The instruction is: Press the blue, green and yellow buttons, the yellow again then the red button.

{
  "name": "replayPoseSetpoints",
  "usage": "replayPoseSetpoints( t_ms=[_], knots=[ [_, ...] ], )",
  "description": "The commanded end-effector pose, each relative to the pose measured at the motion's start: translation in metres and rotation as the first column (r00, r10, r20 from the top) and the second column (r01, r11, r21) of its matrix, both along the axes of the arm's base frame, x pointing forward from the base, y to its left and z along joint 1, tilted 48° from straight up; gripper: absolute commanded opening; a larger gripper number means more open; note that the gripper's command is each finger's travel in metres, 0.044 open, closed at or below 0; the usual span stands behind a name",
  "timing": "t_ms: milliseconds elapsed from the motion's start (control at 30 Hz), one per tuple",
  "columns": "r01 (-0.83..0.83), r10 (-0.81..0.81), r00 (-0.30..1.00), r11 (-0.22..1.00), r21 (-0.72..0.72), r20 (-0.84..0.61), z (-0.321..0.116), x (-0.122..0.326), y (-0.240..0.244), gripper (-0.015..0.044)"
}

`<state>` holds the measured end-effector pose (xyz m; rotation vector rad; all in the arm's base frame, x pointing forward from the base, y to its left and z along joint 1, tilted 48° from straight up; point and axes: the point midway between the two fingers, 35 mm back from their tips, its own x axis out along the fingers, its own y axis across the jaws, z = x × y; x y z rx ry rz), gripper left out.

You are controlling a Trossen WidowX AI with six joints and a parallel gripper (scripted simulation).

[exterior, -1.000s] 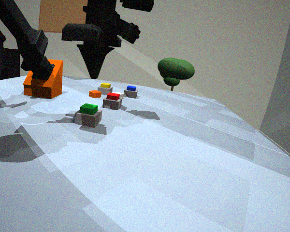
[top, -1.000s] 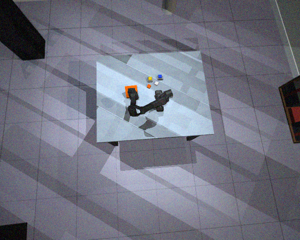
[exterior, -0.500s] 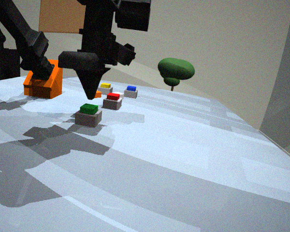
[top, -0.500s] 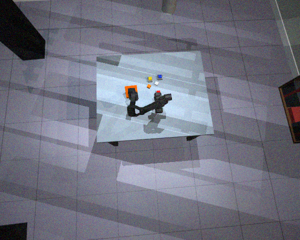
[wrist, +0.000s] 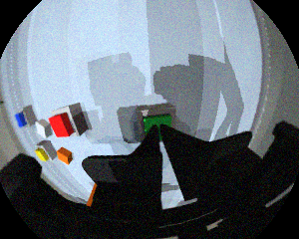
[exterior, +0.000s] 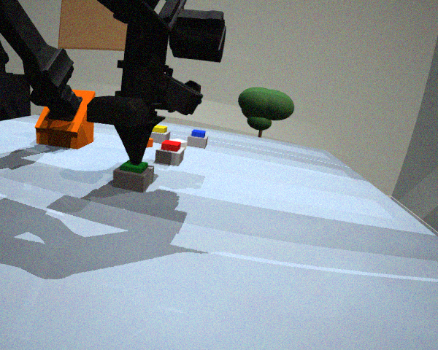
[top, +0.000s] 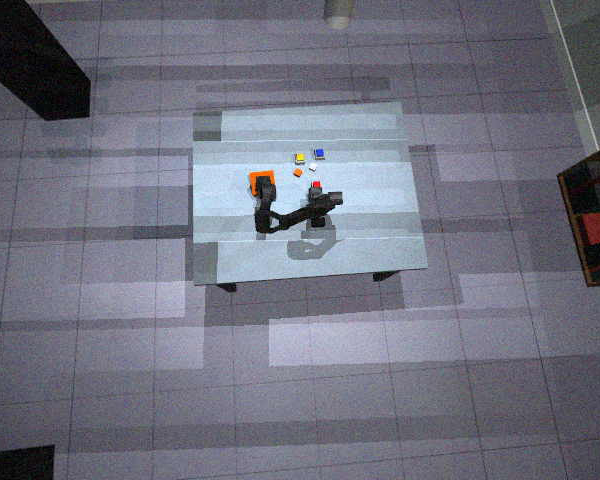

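Note:
My gripper (exterior: 136, 162) (wrist: 157, 127) is shut and empty, pointing down. Its tips touch the top of the green button (exterior: 127, 167) (wrist: 156, 119), whose cap sits low in its grey housing. The arm hides the green button in the top view. The red button (top: 316, 183) (exterior: 171, 145) (wrist: 61, 124) stands just behind it, with its cap raised. The blue button (top: 319, 152) (exterior: 198, 133) (wrist: 21, 119) and the yellow button (top: 299, 157) (exterior: 160, 129) (wrist: 41, 153) stand farther back, caps raised, with nothing touching them.
An orange block (top: 297, 172) (exterior: 150, 142) (wrist: 65, 155) and a white block (top: 312, 166) (wrist: 43, 128) lie between the red button and the two back buttons. The arm's orange base (top: 261, 174) (exterior: 85, 131) stands on the table's left part. The arm's shadow falls around the green button.

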<state>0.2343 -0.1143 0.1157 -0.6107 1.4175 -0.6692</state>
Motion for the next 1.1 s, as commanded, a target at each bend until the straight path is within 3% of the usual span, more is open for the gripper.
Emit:
replayPoseSetpoints(
  t_ms=[0,467,1067],
  knots=[
    [0.000,0.000,1.000,1.000,-0.007,-0.011,-0.003,-0.003,-0.003,0.0020],
    [0.000,0.000,1.000,1.000,-0.007,-0.011,-0.003,-0.003,-0.003,0.0020],
    [0.000,0.000,1.000,1.000,-0.003,-0.014,0.061,-0.005,0.069,0.0020]
  ],
)
